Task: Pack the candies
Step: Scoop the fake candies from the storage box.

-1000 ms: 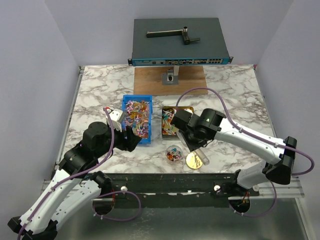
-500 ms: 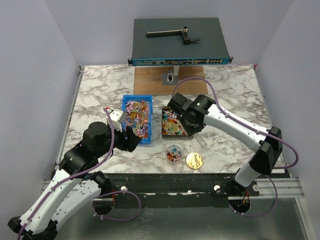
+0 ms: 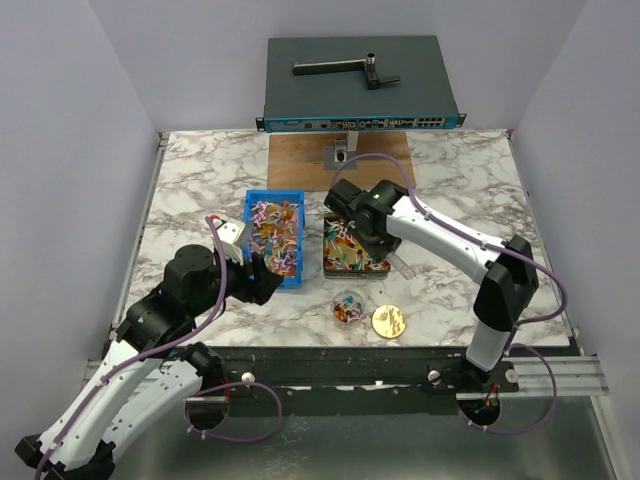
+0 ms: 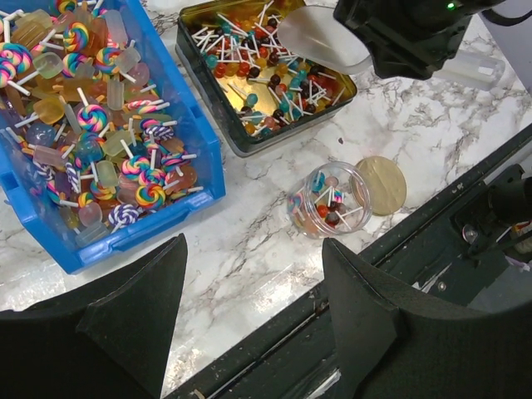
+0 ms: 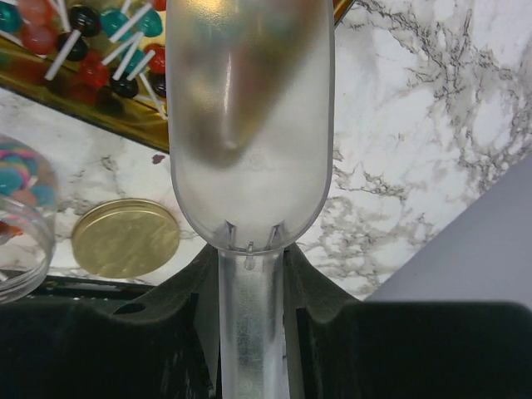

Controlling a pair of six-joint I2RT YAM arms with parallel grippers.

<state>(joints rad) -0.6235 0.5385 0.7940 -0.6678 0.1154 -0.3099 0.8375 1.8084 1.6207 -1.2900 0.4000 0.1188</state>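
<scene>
Progress: a small clear jar at the near edge of the tabletop held only a shallow layer of sweets, so the packing looked early.
Candies: some lay in the gold tin just beyond the jar, but most filled the blue bin to its left.
Lid: it lay flat, off the jar and just to its right.
Right gripper: its jaws were closed on the handle of a clear scoop, which hung over the tin and looked empty.
Left gripper: its jaws stood wide apart with nothing in them, hovering near the bin's near end.
Left to do: by my judgement, several more scoops into the jar, then the lid.
Change: a second before, the right arm held the scoop at the near side by the lid; it had since swung far, over the tin. The left arm and the jar's fill looked the same.
</scene>
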